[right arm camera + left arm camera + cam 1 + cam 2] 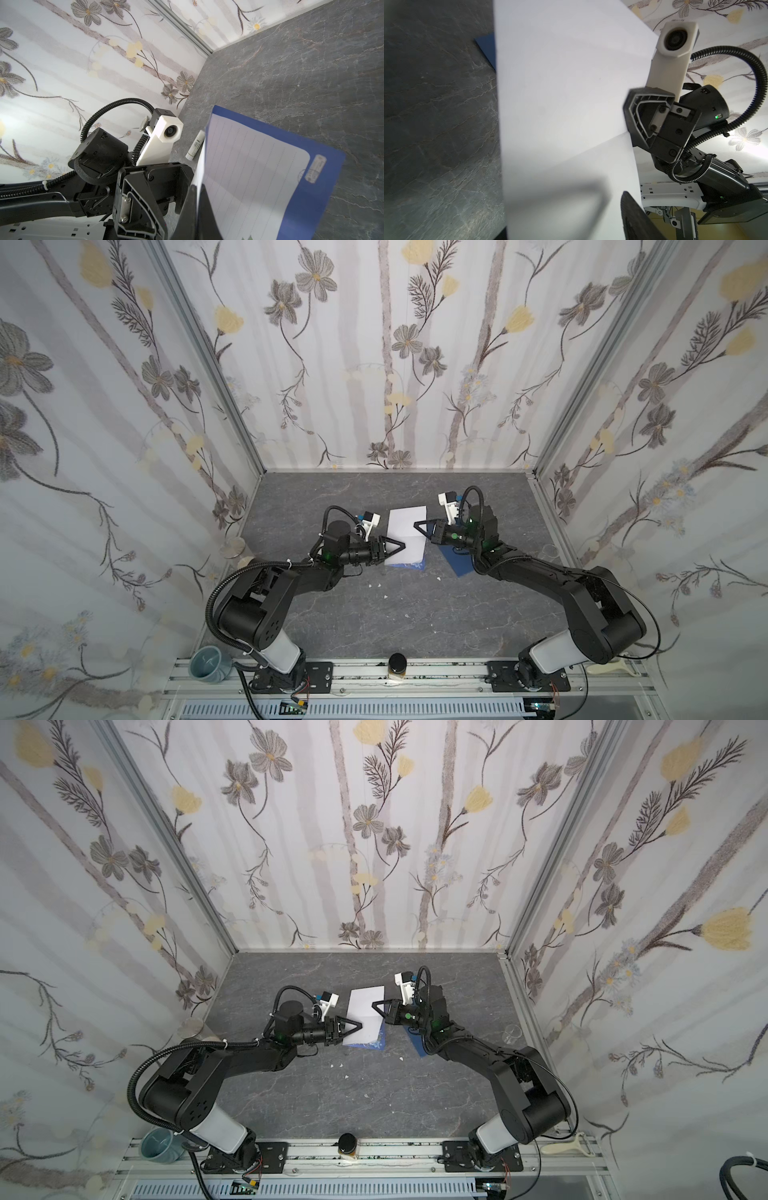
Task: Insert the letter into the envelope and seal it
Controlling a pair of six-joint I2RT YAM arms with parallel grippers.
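Early days imo: white blue-bordered paper letter (407, 531) held up mid-scene, right fingers (629, 116) pinching its right edge, left fingers (141, 207) spread astride its left edge, dark blue paper envelope (455, 564) lying on the surface (353, 614) to its right, so inserting and sealing are both left.

Under my fingers (633, 218) spreads a dark grey veined stone-look tabletop (374, 614); pale flower-patterned walls (353, 364) stand beyond them.

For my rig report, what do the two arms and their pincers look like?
The left arm and right arm are black with white base links, ribbed black cable hoses and green indicator lights. The left pincer and right pincer have black triangular open-frame fingers; a white camera block sits by each.
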